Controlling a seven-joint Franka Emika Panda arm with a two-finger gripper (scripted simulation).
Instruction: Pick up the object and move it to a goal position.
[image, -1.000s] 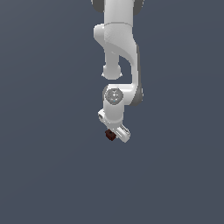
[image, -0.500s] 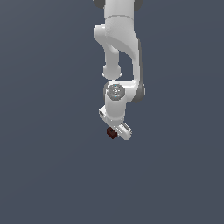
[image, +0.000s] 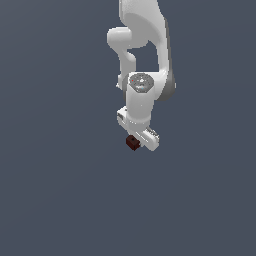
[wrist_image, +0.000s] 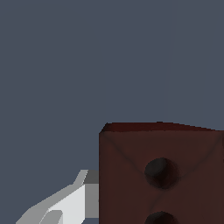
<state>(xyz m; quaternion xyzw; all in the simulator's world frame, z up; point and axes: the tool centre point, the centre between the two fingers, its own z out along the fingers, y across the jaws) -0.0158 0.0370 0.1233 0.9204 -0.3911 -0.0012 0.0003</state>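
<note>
Under the white gripper I see the small red-brown block clamped between its closed fingers, and I judge it light, stiff and not fragile, best held across its flat side faces

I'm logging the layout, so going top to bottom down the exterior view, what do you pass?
Arm → gripper → block, held at the gripper's lower end.
</note>
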